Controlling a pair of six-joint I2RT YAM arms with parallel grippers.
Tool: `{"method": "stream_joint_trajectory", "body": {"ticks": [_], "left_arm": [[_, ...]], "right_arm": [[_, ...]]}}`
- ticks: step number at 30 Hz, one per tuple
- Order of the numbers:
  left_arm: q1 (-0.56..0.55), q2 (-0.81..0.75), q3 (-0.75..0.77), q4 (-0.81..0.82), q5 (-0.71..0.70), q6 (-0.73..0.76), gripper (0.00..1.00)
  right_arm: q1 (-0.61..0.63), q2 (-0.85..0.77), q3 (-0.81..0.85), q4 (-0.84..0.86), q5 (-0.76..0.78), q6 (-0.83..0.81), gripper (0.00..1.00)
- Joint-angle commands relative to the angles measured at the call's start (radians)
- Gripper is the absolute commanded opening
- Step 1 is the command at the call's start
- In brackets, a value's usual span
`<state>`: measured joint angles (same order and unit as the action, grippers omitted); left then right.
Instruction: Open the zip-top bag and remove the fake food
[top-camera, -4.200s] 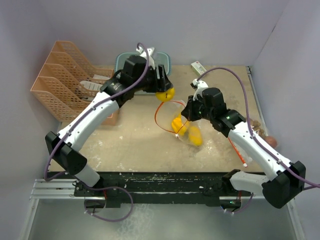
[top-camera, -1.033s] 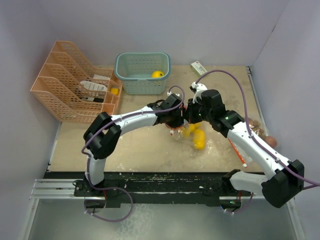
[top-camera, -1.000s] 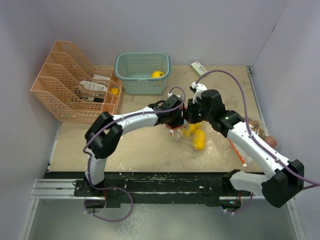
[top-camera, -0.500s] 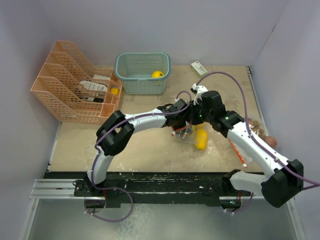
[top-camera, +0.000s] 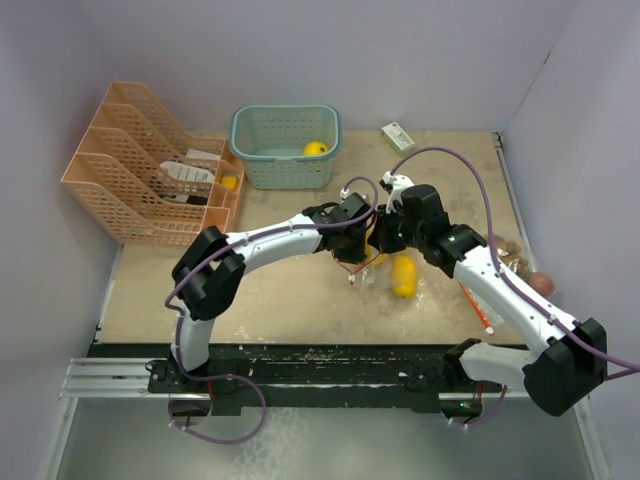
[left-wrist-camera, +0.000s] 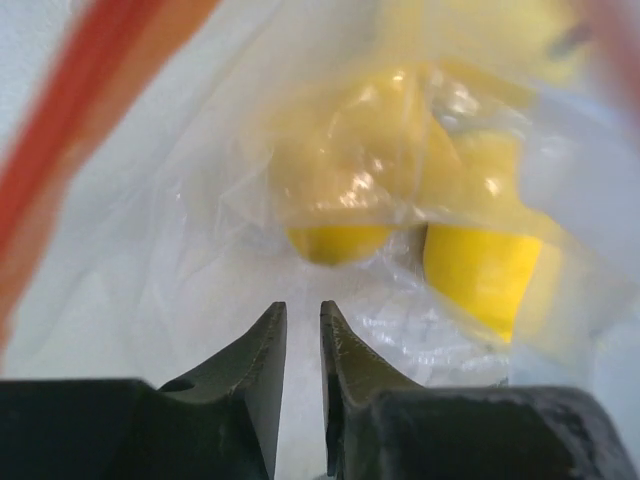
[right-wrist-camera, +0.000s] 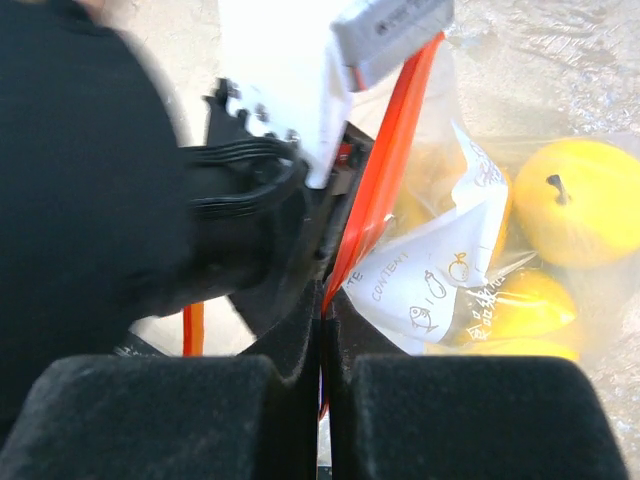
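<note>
Left gripper (left-wrist-camera: 298, 312), its fingers nearly together with only a slit between them, pointed into the zip-top bag (left-wrist-camera: 150, 260). The fake food (left-wrist-camera: 480, 270) lay just beyond the tips, slightly right, behind film. Right gripper (right-wrist-camera: 322, 325) was clamped on the bag's orange zip rim. Only the top view showed another yellow piece (top-camera: 316, 149) in the far teal basket (top-camera: 285, 172), well apart from both grippers.
</note>
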<state>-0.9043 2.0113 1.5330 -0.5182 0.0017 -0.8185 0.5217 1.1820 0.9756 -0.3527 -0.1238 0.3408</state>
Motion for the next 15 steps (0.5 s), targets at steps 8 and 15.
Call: {"method": "stream_joint_trajectory", "body": {"ticks": [8, 15], "left_arm": [[-0.015, -0.166, -0.025, -0.032, -0.089, 0.045, 0.27], [-0.015, -0.127, 0.007, 0.041, -0.040, 0.051, 0.71]], "right_arm": [[0.004, 0.001, 0.012, 0.034, -0.016, 0.009, 0.00], [0.004, -0.008, 0.007, 0.031, -0.026, 0.010, 0.00]]}}
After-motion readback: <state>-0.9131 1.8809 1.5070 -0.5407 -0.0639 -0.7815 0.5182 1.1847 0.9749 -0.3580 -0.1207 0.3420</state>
